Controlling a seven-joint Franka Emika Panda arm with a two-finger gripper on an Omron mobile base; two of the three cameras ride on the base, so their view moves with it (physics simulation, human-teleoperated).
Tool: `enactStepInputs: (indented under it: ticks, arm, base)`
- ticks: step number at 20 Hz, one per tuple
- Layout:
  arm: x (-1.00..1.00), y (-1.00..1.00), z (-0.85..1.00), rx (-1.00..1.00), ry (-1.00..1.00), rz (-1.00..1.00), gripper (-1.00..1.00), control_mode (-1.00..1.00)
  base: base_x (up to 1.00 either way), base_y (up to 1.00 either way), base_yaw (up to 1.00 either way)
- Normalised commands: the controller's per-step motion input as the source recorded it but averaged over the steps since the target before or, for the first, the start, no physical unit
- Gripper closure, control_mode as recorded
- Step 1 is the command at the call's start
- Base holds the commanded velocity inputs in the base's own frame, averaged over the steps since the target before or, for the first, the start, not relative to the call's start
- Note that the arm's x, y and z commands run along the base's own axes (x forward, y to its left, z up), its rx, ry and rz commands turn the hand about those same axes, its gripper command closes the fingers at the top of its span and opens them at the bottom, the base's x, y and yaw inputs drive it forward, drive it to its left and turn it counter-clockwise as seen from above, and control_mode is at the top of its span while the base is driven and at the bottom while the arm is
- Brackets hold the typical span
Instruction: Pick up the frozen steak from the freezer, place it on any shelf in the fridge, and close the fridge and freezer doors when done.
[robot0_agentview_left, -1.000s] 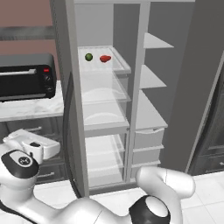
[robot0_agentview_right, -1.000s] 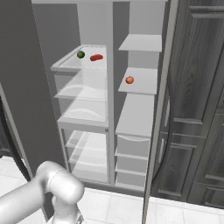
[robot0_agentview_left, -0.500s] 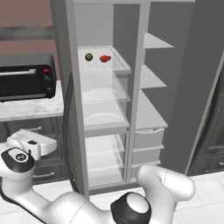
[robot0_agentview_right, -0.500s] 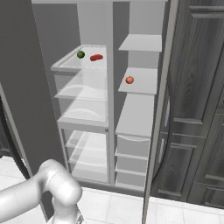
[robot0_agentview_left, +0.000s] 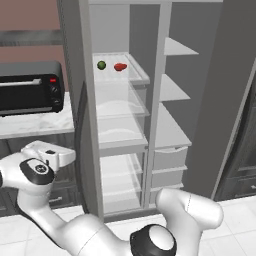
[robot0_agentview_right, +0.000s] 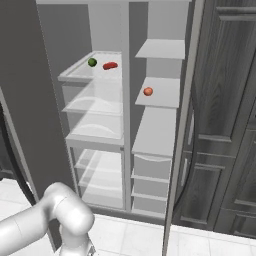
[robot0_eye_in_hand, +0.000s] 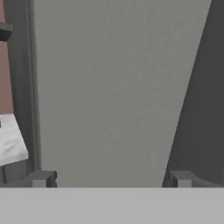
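Fridge (robot0_agentview_left: 120, 150): the wide part with clear shelves stands open, so the arm can reach in.
Freezer (robot0_agentview_right: 157, 130): the narrow part with grey shelves is open too.
Fridge door (robot0_eye_in_hand: 113, 87): this flat grey door is right in front of the fingers, very near. I think the arm goes there to push it shut.
Worktop (robot0_agentview_left: 35, 122): it carries a black oven (robot0_agentview_left: 30, 87), off to one side of the fingers.
Shelf (robot0_agentview_right: 92, 72): the top clear shelf holds the steak (robot0_agentview_right: 110, 65), the red thing beside a green ball (robot0_agentview_right: 92, 62), so that job looks done.
Fingers (robot0_eye_in_hand: 109, 179): spread wide, holding nothing.
Change: the arm has swung slightly higher and closer to the door. The food has not moved.
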Motion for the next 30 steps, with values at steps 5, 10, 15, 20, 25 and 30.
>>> enactStepInputs:
  ticks: [5, 10, 15, 20, 25, 30]
  arm:
    - [0.38, -0.62, 0.0, 0.0, 0.0, 0.08, -1.0, -1.0]
    - [0.32, -0.79, 0.0, 0.0, 0.0, 0.07, -1.0, -1.0]
    - [0.26, -1.0, 0.0, 0.0, -0.05, 0.06, -1.0, -1.0]
    - [0.26, -1.0, 0.0, 0.01, -0.06, 0.02, -1.0, -1.0]
    - [0.31, -1.0, 0.0, 0.01, -0.07, 0.0, -1.0, -1.0]
    - [0.48, -0.91, 0.02, 0.03, -0.08, 0.0, -1.0, -1.0]
  base:
    - [0.0, 0.0, 0.0]
    - [0.0, 0.0, 0.0]
    - [0.0, 0.0, 0.0]
    - [0.0, 0.0, 0.0]
    - [0.0, 0.0, 0.0]
    - [0.0, 0.0, 0.0]
